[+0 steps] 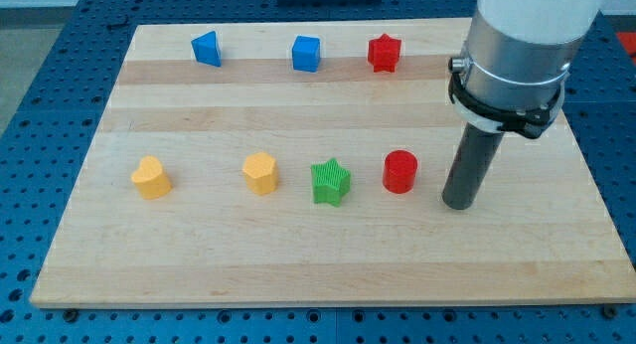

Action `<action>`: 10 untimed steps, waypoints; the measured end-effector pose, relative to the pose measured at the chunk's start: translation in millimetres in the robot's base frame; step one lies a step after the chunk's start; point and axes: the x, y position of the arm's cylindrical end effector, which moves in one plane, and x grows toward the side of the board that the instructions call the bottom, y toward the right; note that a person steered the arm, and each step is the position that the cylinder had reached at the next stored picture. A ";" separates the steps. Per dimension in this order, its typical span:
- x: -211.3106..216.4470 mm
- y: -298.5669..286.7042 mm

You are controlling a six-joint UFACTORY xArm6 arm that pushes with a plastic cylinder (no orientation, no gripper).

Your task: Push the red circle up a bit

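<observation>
The red circle is a short red cylinder standing on the wooden board, right of the board's middle. My tip rests on the board to the right of the red circle and slightly lower in the view, a small gap away and not touching it. The dark rod rises from the tip to the grey arm body at the view's top right.
A green star sits just left of the red circle. A yellow hexagon and a yellow heart lie further left. Along the top are a blue triangle-like block, a blue cube and a red star.
</observation>
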 end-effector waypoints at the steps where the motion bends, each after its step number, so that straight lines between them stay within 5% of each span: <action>1: -0.2 -10.8; 4: 2.2 -62.4; 10: -7.8 -64.4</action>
